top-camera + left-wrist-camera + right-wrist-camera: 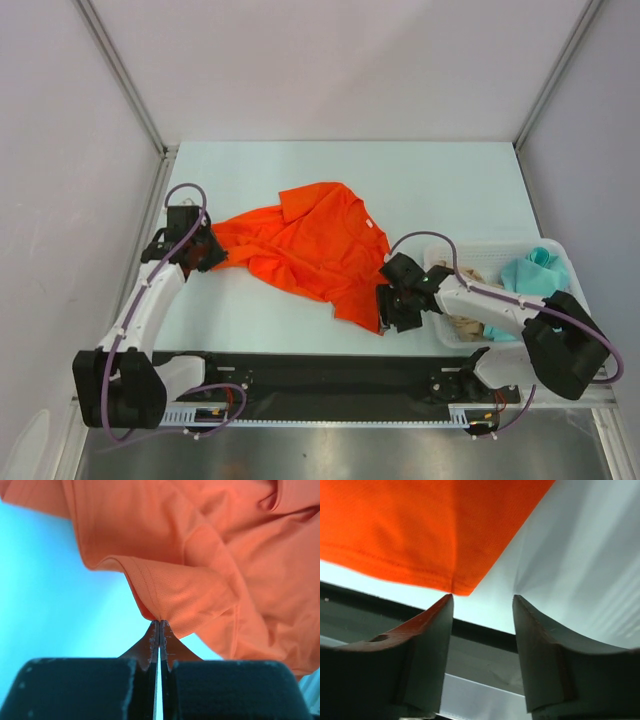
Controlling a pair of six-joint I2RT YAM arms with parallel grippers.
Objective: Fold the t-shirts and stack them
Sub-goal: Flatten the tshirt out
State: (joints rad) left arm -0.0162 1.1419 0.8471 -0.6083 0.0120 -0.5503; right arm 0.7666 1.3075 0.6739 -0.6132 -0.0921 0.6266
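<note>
Found orange shirt [310, 250] lying crumpled and part-spread on table [420, 175], from left of centre to the middle. Recorded fine matte knit with a faint mesh grain, soft folds and straight stitched hem lines in the left wrist view. Observed its left end drawn into a bunch at left claw [205, 252]. Confirmed left claw [159, 626] closed tight, thin dark tips pressed together on a pinch of hem. Located the near-right corner of orange shirt [420, 530] just beyond right claw [482, 600]. Found right claw [392, 305] spread moderately wide and holding nothing, with one curved dark finger [427, 645] tipped just beside that pointed corner. Could not determine contact there. Noted teal shirt [535, 272] heaped loosely in basket [560, 247] at the right edge of the table. Noted beige shirt [468, 325] bunched beside it in the same basket, partly hidden by the right arm. Recorded basket as white plastic, rectangular, with rounded corners and mesh walls. Recorded table as smooth, pale and matte. Noted black rail [350, 372] along the near edge under both arm bases, and purple cables [185, 190] looped over each arm.
</note>
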